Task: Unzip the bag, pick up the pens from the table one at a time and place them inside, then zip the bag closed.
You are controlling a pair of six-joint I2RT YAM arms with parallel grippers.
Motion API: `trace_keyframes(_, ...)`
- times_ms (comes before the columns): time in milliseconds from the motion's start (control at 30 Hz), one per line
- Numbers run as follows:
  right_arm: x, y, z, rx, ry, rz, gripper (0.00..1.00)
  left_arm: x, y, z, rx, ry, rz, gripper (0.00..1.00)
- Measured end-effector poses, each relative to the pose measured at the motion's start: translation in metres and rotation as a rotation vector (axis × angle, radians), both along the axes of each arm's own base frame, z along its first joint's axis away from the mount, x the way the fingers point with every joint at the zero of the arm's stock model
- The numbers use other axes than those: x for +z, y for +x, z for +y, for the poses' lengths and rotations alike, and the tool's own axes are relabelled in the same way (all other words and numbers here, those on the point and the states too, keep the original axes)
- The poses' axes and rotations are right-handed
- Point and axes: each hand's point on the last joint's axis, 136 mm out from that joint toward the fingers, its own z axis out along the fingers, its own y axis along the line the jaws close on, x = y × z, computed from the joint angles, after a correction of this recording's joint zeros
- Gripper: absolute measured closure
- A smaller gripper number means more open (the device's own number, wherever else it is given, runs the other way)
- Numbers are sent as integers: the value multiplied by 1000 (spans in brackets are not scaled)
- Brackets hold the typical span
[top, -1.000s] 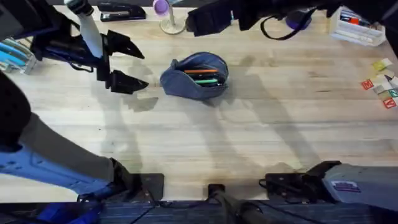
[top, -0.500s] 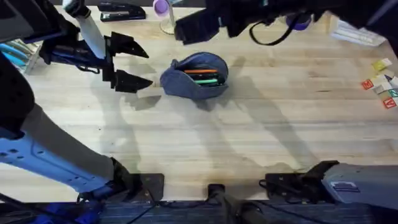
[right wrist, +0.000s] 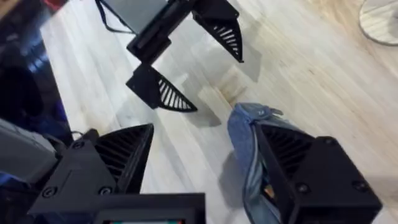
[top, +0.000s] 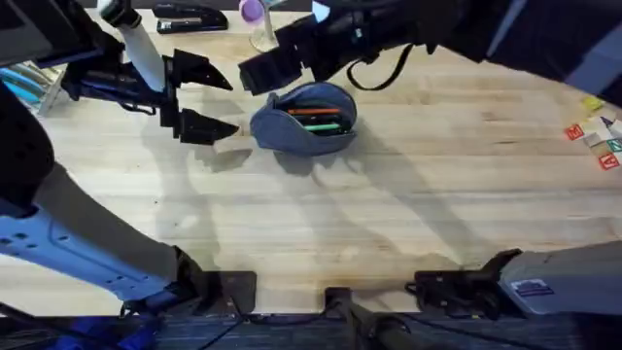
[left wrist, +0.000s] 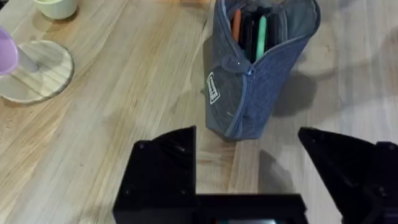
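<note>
The left gripper [top: 212, 100] hangs over the table [top: 408, 204] with its two black fingers spread wide apart and nothing between them, pointing toward the bag [top: 304, 119], which lies just beside its fingertips but not touching them. In the left wrist view the same gripper [left wrist: 261, 168] shows its fingers parted on either side of the near end of the bag [left wrist: 258, 68], with bare wood between the fingertips and the fabric. The right gripper [top: 260, 70] reaches in from the far side, its dark body hanging over the far left end of the bag; in the right wrist view its fingers [right wrist: 124, 155] stand well apart, and one of them sits right over the blue-grey fabric [right wrist: 245, 146] while the other is over bare table. That view also shows the left gripper [right wrist: 199, 68] farther off, open, facing the bag's end. The bag is unzipped, its mouth gaping, and the pens [top: 316, 119] lie inside it: an orange one, a green one and a dark one side by side, seen from the left wrist as well [left wrist: 249, 31]. Beyond the bag, at the far edge of the table, stand a black stapler [top: 190, 17] and a round wooden base with a purple top [top: 262, 34].
</note>
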Motion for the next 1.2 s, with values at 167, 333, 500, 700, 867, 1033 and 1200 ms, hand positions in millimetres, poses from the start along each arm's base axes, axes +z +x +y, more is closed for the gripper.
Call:
trace_keyframes(167, -17, 12, -5, -136, -30, 87, 5, 0, 0, 0, 0, 0, 0, 7)
trace_keyframes(333, -25, 23, -9, -272, -93, 64, 5, 0, 0, 0, 0, 0, 0, 7)
trace_keyframes(500, -28, 18, -2, -323, -147, 9, 5, 0, 0, 0, 0, 0, 0, 7)
trace_keyframes(700, -29, 18, -1, -350, -175, -26, 5, 0, 0, 0, 0, 0, 0, 7)
trace_keyframes(867, -32, 18, -6, -366, -200, -21, 5, 0, 0, 0, 0, 0, 0, 7)
trace_keyframes(1033, -32, 19, -6, -371, -197, -22, 4, 0, 0, 0, 0, 0, 0, 7)
trace_keyframes(1200, -31, 22, -3, -373, -185, -31, 5, 0, 0, 0, 0, 0, 0, 7)
